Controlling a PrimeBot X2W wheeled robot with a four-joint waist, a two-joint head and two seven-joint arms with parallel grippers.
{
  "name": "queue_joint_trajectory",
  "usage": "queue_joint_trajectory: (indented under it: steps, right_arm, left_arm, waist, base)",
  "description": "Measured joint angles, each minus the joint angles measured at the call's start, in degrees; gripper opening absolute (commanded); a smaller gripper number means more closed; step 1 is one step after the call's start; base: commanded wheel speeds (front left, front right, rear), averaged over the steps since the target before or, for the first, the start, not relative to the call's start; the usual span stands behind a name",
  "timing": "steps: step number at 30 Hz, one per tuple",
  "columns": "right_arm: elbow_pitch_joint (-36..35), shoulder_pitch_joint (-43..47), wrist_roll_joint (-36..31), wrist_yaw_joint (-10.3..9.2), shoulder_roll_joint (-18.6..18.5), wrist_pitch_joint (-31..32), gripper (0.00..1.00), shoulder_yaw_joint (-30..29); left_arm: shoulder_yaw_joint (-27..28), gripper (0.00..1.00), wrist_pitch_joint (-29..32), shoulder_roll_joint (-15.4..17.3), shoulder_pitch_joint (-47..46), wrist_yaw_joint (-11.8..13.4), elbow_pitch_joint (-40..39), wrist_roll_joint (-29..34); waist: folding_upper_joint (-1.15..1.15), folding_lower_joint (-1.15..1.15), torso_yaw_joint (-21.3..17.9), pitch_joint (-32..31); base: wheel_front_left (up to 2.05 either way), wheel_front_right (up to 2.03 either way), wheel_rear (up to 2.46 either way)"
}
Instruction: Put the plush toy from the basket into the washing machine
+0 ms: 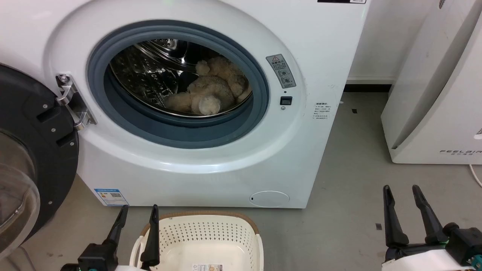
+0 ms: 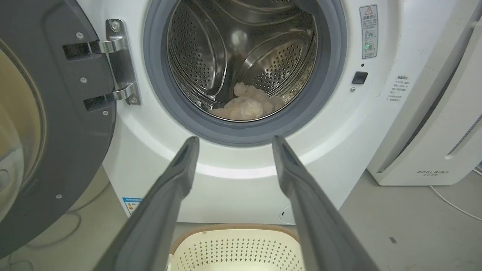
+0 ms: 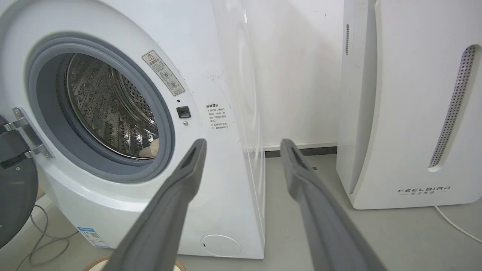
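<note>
Read the job as all but finished, judging by the layout; treat the step in hand as a clean withdrawal and nothing more. At far left, mind the black-framed door [image 1: 37, 150], swung wide on its steel hinge [image 1: 73, 101]; give it room and avoid knocking it toward the opening. Next, find the left gripper [image 1: 139, 210] low down at the left end of the basket [image 1: 211, 233], fingers moderately apart and holding nothing; lift it straight up before any sideways move, so as not to catch the brown rim or the white handle. Check the basket itself: perforated walls and a floor sticker on show, no toy inside. Look up to the washing machine [image 1: 211, 169] and through the grey gasket [image 1: 177, 130]: plush toy [image 1: 212, 92] lying on the bottom of the steel drum [image 1: 147, 67], toward its right side and behind the lip; no limb draped over the rubber, as far as can be judged from the head and left wrist views; leave it alone rather than reach in. Further right, see the right gripper [image 1: 401, 190] above bare floor [image 1: 339, 180], fingers likewise parted and empty, well apart from machine and basket; hold it there. At far right, steer clear of the white FEELBIRD appliance [image 1: 433, 113] and the cable [image 1: 475, 176] beside it.
</note>
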Motion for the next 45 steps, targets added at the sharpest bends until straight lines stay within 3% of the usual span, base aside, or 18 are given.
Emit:
queue_joint_trajectory:
  steps: [9,10,45]
  right_arm:
    - [0.2,0.2,0.0,0.00,0.0,0.0,1.00,0.6]
    - [0.2,0.2,0.0,0.00,0.0,0.0,0.00,0.6]
    - [-0.4,0.0,-2.7,0.01,0.0,3.5,0.00,1.1]
  left_arm:
    - [2.3,1.00,0.0,-2.3,0.8,-2.3,0.8,2.0]
    - [2.5,0.00,0.0,-2.4,0.8,-2.6,0.8,2.2]
    - [3.6,0.00,3.5,-3.6,0.3,-2.8,0.1,5.2]
  waist:
    - [0.00,0.00,-0.1,-0.7]
    - [0.00,0.00,-0.1,-0.7]
    - [0.00,0.01,-0.4,-1.0]
  base:
    - [0.00,0.00,0.00]
    - [0.00,0.00,0.00]
    - [0.00,0.00,0.00]
